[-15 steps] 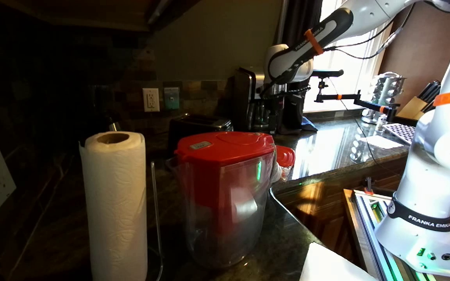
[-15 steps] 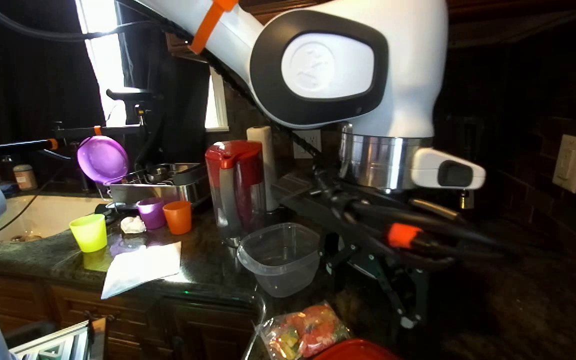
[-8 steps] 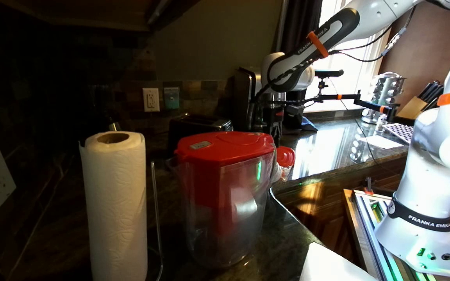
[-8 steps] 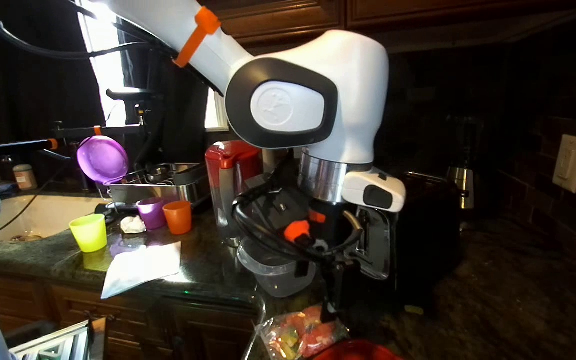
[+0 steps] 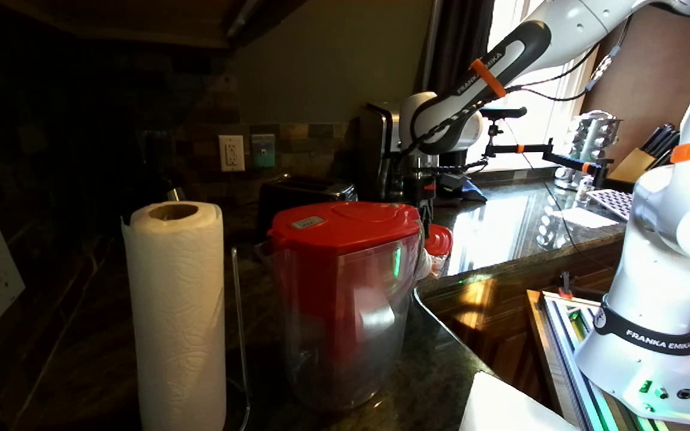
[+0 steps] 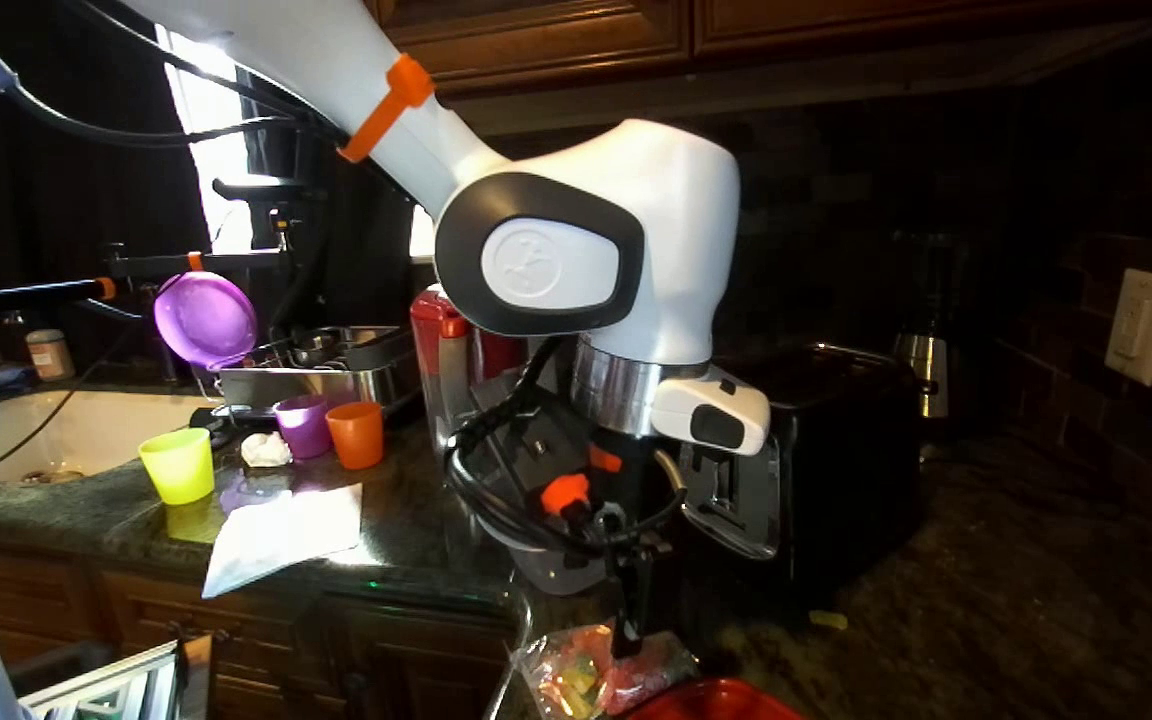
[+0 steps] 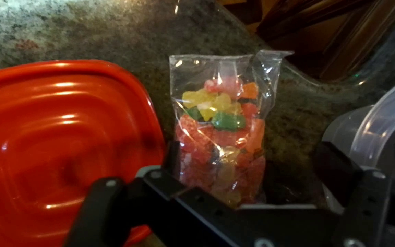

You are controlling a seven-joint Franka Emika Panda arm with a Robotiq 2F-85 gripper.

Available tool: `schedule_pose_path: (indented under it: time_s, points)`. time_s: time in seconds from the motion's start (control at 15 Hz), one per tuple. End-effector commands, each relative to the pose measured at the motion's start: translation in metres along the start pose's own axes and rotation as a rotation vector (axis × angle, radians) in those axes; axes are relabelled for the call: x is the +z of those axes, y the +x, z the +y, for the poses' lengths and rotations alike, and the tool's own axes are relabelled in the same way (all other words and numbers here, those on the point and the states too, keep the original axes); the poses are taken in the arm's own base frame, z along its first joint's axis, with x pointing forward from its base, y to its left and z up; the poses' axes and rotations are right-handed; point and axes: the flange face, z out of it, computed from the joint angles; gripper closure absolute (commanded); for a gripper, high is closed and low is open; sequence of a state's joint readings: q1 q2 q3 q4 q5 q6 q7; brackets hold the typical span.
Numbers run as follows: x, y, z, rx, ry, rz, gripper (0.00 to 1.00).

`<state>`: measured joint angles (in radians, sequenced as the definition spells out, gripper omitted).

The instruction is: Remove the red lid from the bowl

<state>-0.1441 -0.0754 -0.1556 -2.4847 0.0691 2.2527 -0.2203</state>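
Red lid (image 7: 60,137): off the bowl (image 7: 367,140), on the desk (image 7: 132,27), just beside the candy bag (image 7: 218,120). My wrist view shows most of it; both exterior views show just a bit.
Paper roll (image 5: 177,317): seen in only an exterior view.
Orange cup (image 6: 354,435): also in just an exterior view.
End effector (image 7: 250,163): spread wide, gripping nothing. The bag shows between my fingers (image 7: 336,168); I can't tell if one touches it.
Desk edge (image 7: 241,28): curves near the bag.
Room: small gap from bag to lid, bigger from bag to bowl.
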Motion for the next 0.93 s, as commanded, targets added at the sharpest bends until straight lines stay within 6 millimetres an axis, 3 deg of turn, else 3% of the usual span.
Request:
schedule_pose_path:
  time_s: [0.0, 0.47, 0.53, 0.67, 0.8, 0.87]
  points:
    - [0.015, -0.002, -0.002, -0.017, -0.010, 0.024, 0.00]
    - [0.031, 0.003, 0.000, -0.015, -0.031, 0.039, 0.01]
    - [0.033, 0.003, 0.001, -0.013, -0.031, 0.040, 0.23]
    - [0.034, 0.004, 0.002, -0.012, -0.032, 0.041, 0.31]
    - [0.034, 0.004, 0.002, -0.011, -0.031, 0.041, 0.46]
    - [0.033, 0.004, 0.002, -0.011, -0.031, 0.042, 0.48]
